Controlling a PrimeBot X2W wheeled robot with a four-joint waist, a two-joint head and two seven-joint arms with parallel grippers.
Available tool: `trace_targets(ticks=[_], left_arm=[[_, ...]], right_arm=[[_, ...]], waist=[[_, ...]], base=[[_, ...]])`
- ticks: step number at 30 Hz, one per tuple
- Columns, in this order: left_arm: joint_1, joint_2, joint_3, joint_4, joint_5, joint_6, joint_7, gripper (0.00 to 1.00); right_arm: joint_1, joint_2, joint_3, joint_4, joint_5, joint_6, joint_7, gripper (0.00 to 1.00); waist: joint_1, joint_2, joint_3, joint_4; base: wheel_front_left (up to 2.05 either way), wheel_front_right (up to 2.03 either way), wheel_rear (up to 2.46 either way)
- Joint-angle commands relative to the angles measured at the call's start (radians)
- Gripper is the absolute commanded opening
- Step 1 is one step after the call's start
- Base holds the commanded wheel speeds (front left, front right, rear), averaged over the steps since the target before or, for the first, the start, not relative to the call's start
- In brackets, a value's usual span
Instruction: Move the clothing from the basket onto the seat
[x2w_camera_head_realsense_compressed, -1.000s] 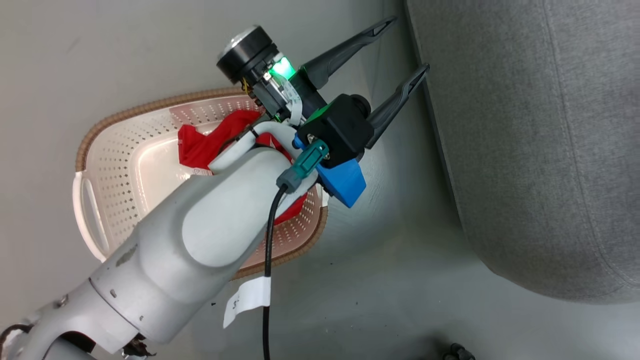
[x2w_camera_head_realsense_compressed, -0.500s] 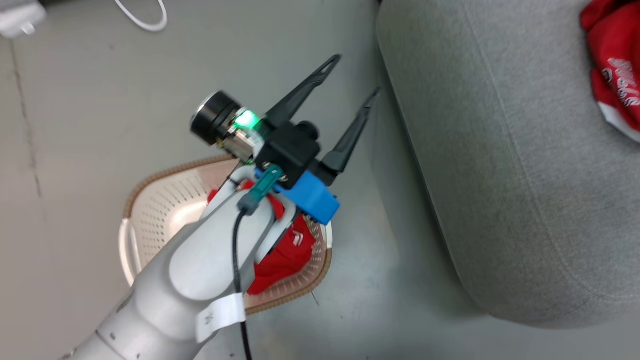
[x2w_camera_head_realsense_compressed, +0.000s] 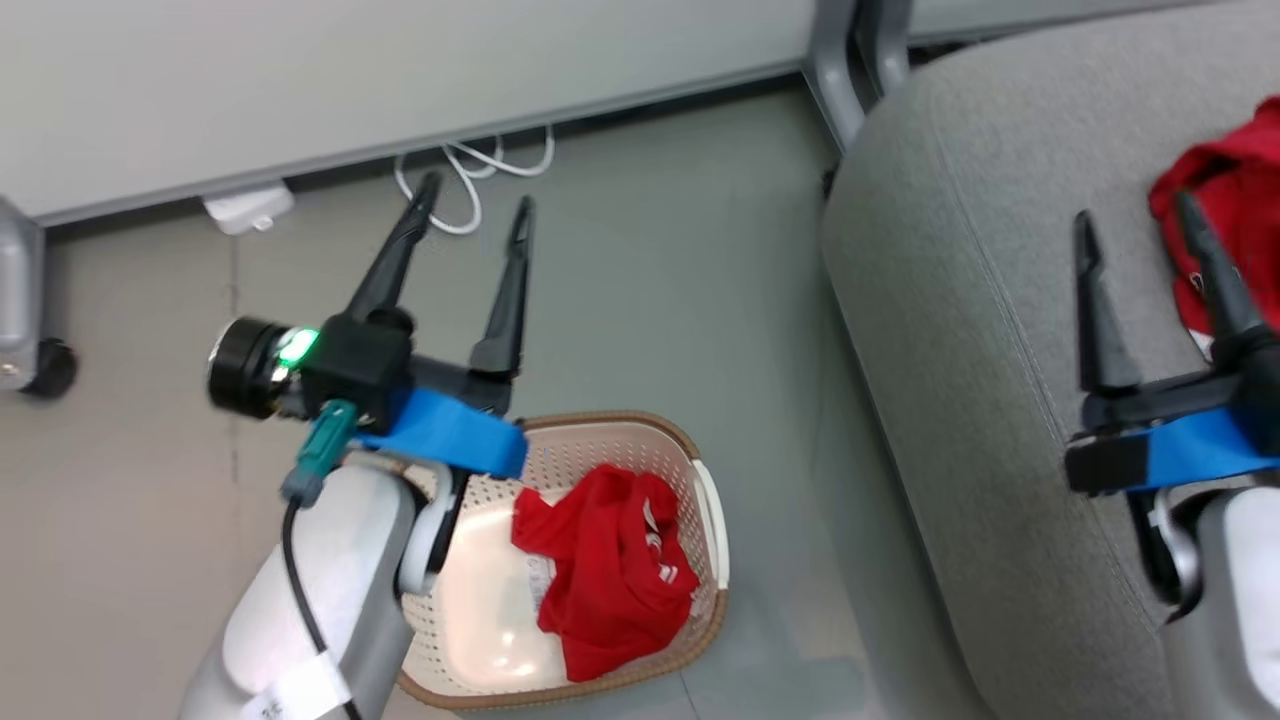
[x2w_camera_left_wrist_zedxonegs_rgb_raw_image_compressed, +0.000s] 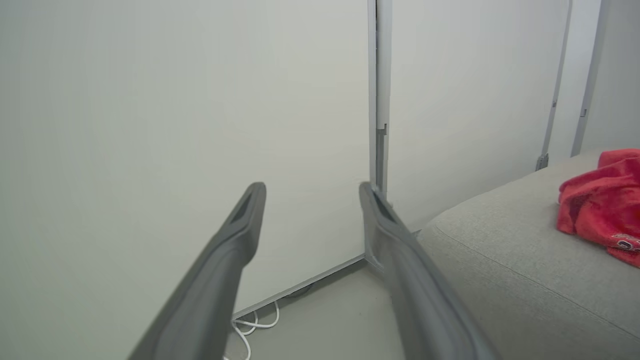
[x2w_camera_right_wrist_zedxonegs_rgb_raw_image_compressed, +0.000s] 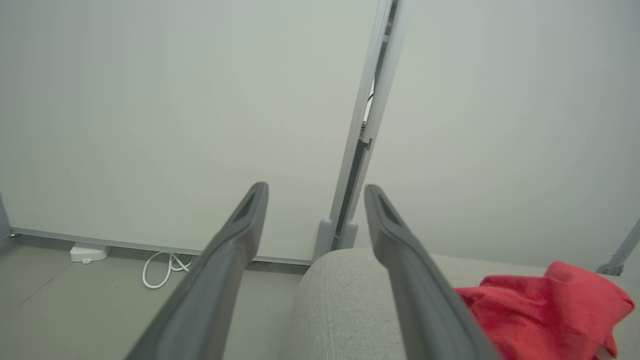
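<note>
The left claw (x2w_camera_head_realsense_compressed: 476, 195) hangs above the grey floor (x2w_camera_head_realsense_compressed: 650, 280) on the left. Its two dark fingers are spread wide and hold nothing, with the tips pointing toward the far wall (x2w_camera_head_realsense_compressed: 400, 70) and a coiled white cable (x2w_camera_head_realsense_compressed: 470, 170). Nearer, partly under that arm, the basket (x2w_camera_head_realsense_compressed: 620, 420) sits on the floor with one red garment (x2w_camera_head_realsense_compressed: 605, 570) crumpled against its right side. To the right stands the light-grey seat (x2w_camera_head_realsense_compressed: 960, 300). The right claw (x2w_camera_head_realsense_compressed: 1134, 210) is above it, fingers equally wide apart and empty. A second red garment (x2w_camera_head_realsense_compressed: 1230, 190) lies on the seat at far right, just beside the claw's right finger; whether they touch is unclear.
</note>
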Motion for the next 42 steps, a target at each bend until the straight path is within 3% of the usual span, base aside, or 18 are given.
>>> trace_targets(ticks=[1, 8, 15, 26, 42], left_arm=[[0.043, -0.001, 0.038, -0.015, 0.013, 0.001, -0.004, 1.00], [0.188, -0.028, 0.181, -0.044, 0.055, -0.019, -0.004, 1.00], [0.324, -0.064, 0.268, -0.061, 0.116, -0.077, -0.004, 1.00], [0.441, -0.092, 0.340, -0.075, 0.167, -0.123, -0.004, 1.00], [0.491, -0.122, 0.375, -0.042, 0.187, -0.149, -0.004, 1.00]], right_arm=[[0.025, 0.011, 0.022, -0.002, 0.004, 0.000, -0.004, 1.00], [0.089, 0.048, 0.065, -0.004, 0.022, 0.000, -0.004, 1.00], [0.219, 0.082, 0.051, -0.004, 0.030, 0.000, -0.004, 1.00], [0.351, 0.125, 0.031, 0.004, 0.044, 0.000, -0.004, 1.00], [0.424, 0.150, -0.019, 0.028, 0.055, 0.000, -0.004, 1.00]], waist=[[0.0002, -0.0001, -0.052, 0.046], [0.0002, -0.0001, -0.132, 0.091], [0.0002, -0.0001, -0.213, 0.126], [0.0002, -0.0001, -0.277, 0.126], [0.0002, -0.0001, -0.301, 0.133]], base=[[0.00, 0.00, 0.00], [0.00, 0.00, 0.00], [0.00, 0.00, 0.00], [0.00, 0.00, 0.00], [0.00, 0.00, 0.00]])
